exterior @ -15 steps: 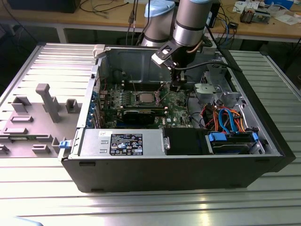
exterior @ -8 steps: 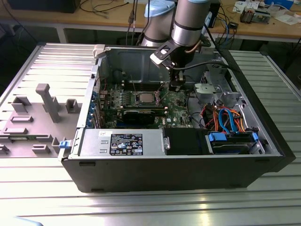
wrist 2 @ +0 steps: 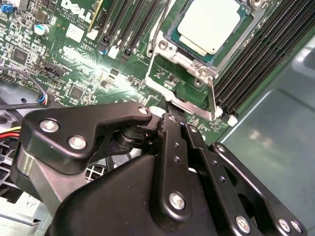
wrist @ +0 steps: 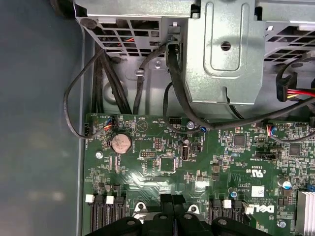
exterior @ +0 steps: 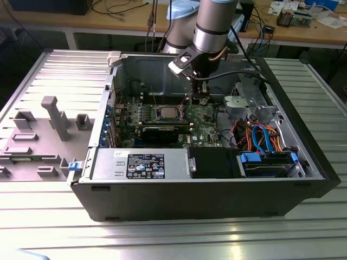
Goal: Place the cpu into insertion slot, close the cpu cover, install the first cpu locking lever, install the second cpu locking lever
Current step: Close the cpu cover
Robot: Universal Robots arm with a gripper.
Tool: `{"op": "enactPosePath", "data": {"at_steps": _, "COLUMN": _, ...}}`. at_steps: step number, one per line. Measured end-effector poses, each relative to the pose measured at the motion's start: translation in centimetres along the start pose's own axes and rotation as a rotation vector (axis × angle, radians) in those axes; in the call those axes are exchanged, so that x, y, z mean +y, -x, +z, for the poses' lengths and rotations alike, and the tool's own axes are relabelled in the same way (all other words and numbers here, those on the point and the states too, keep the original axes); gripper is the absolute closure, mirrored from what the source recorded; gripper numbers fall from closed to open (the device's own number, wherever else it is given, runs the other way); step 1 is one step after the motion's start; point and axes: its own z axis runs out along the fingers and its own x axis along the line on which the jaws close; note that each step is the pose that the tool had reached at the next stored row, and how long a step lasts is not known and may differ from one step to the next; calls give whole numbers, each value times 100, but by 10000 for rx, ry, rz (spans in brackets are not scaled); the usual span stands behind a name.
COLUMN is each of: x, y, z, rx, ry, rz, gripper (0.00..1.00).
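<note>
While the chip (wrist 2: 209,24) sits under its cover (wrist 2: 166,46), locking looks undone.
Gripper (wrist 2: 170,117) fingers together, tip just beside one lever (wrist 2: 212,96).

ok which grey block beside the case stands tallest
The capped post on the exterior view's left; the blocks around it sit much lower.

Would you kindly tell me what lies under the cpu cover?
The cpu shows through the square window of the cpu cover, lying flat. The insertion slot's contact field beneath it is hidden by the chip.
</note>
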Motion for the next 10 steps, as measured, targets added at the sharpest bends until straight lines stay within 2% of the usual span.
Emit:
{"op": "enactPosePath", "data": {"at_steps": 2, "x": -32, "y": -2, "z": 1, "rx": 0, "ry": 0, "rz": 0, "gripper": 89}}
{"op": "enactPosePath", "data": {"at_steps": 10, "x": -61, "y": -3, "z": 2, "rx": 0, "ry": 0, "rz": 0, "gripper": 89}}
